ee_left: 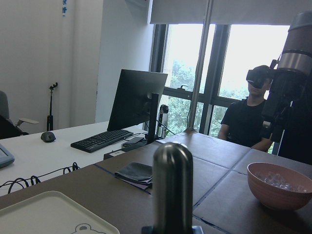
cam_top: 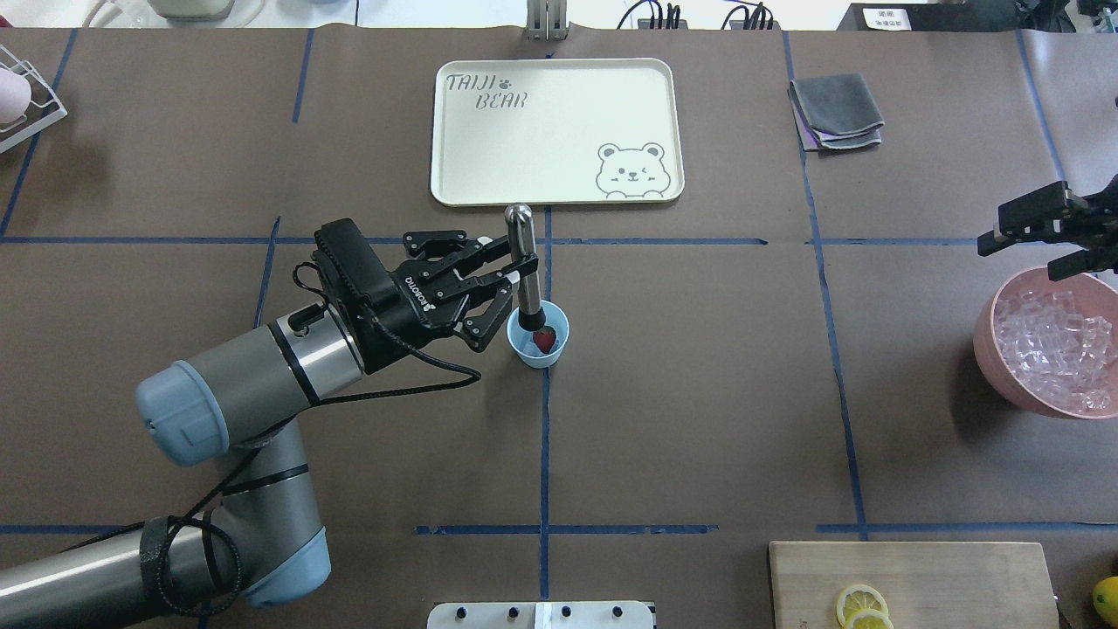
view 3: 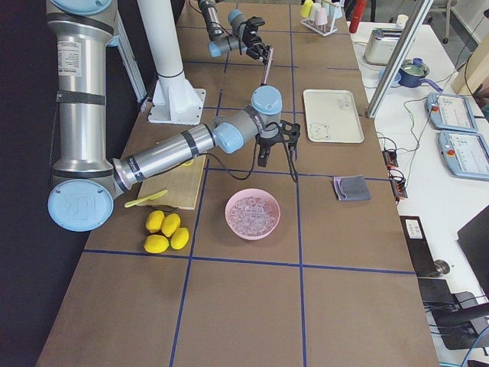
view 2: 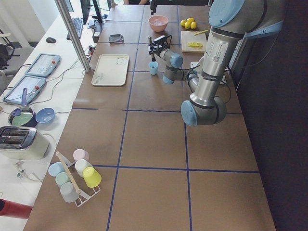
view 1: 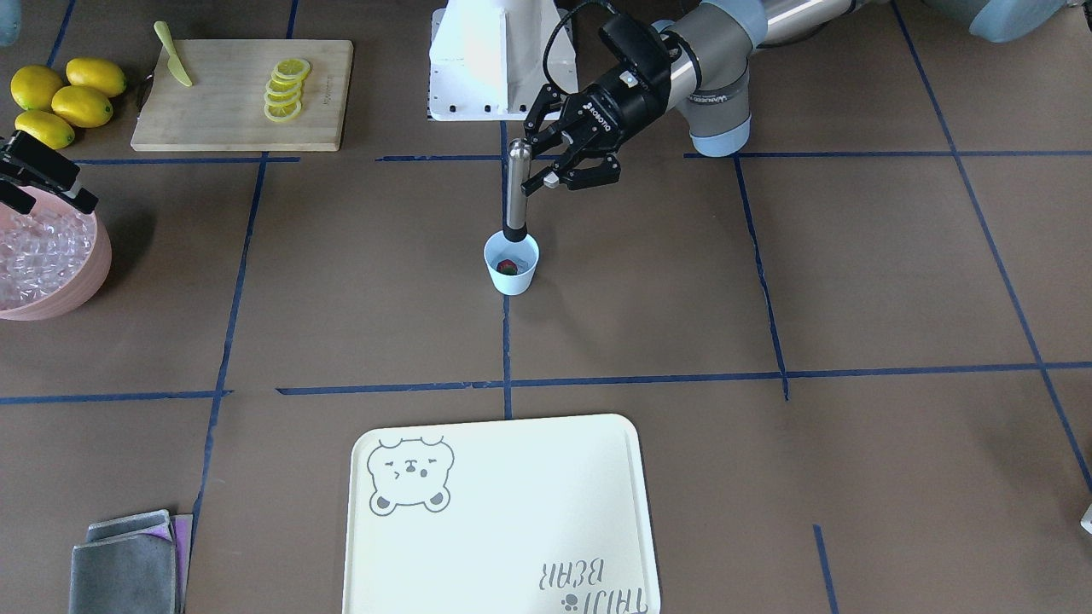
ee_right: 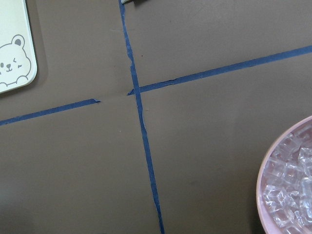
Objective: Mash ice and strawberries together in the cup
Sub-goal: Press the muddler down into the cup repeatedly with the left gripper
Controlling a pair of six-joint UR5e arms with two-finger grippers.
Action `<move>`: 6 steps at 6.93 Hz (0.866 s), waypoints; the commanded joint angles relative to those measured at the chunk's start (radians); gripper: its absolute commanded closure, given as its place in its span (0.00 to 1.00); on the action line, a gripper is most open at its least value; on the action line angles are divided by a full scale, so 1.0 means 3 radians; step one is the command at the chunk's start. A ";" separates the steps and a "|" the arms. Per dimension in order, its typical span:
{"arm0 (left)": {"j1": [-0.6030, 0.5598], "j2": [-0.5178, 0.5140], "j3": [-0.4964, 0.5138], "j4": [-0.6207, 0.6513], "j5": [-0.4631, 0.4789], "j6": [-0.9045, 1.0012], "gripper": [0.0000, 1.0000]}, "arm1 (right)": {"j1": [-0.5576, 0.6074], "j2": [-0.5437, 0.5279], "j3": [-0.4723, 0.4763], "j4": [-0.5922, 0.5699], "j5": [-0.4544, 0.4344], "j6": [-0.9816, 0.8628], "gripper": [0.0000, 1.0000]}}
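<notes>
Looking at the brown table (cam_top: 699, 419) w/ blue tape lines first. L arm (cam_top: 262, 376) comes in low and reaches to the middle, and R arm (view 3: 176, 149) stretches out toward its own end. The cream bear tray (cam_top: 559, 131) lies on the side far from the robot, w/ a folded grey cloth (cam_top: 834, 109) near it. The wood board (view 1: 230, 102) is back on the robot's R side w/ a row of lemon slices (view 1: 286, 89) and a yellow-green knife (view 1: 173, 55) on top. 4 whole lemons (view 1: 64, 98) sit just beside it.

The pink bowl (cam_top: 996, 376) at the R end is piled w/ ice (cam_top: 1048, 345), and that's all the ice I can make out. R gripper (cam_top: 1020, 260) hangs in the air near the bowl, fingers spread, gripping nothing.

Mid-table, right on a tape line, stands the pale-blue cup (cam_top: 534, 355), upright. L gripper (cam_top: 515, 265) is clamped on the upper part of a metal muddler (cam_top: 524, 253). The muddler is roughly upright w/ its dark tip just above the cup. The strawberry (cam_top: 545, 339) lies at the cup's bottom, below the tip. They're not touching, tbh. It looks whole from overhead, dark red w/ a bit of green.
</notes>
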 commanded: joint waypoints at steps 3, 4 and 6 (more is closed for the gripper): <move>0.0122 -0.0075 0.0230 -0.0121 0.0165 0.0154 0.93 | -0.0005 0.0001 -0.0042 -0.0003 -0.0011 -0.0021 0.01; 0.0153 -0.0080 0.0312 -0.0177 0.0196 0.0154 0.93 | -0.0005 0.0001 -0.0047 -0.0003 -0.0016 -0.0021 0.01; 0.0184 -0.0070 0.0369 -0.0193 0.0237 0.0159 0.93 | -0.0005 0.0001 -0.0073 -0.0003 -0.0016 -0.0031 0.01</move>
